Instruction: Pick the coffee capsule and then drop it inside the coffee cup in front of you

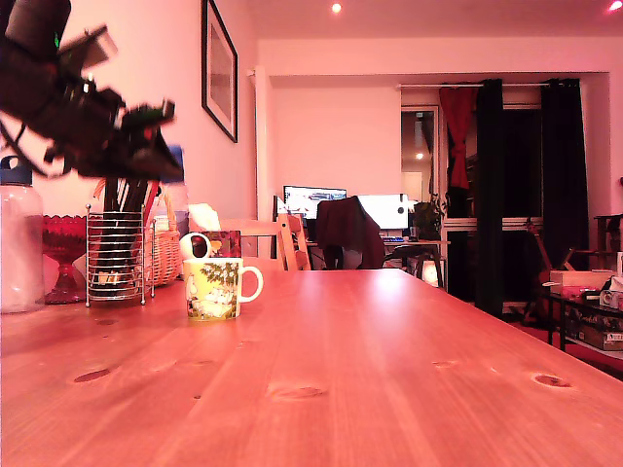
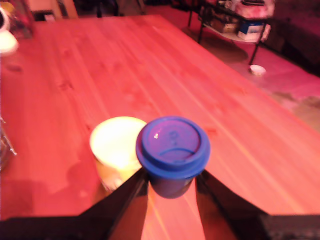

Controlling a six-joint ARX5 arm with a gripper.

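You have a wide run of bare wooden table toward the exterior view's right and near side, with its right edge falling away to the room beyond. The clutter sits at the far left of that view: a clear bottle, a wire utensil holder and a wicker basket, all close behind the coffee cup. Your gripper hangs up in the air above that left-hand group, its two dark fingers pinching the blue coffee capsule from either side, lid toward the wrist camera. In the wrist view the capsule overlaps the rim of the cup, whose mouth shows pale and bright; the glare keeps you from seeing whether anything lies inside. The cup stands upright, handle toward the exterior view's right.
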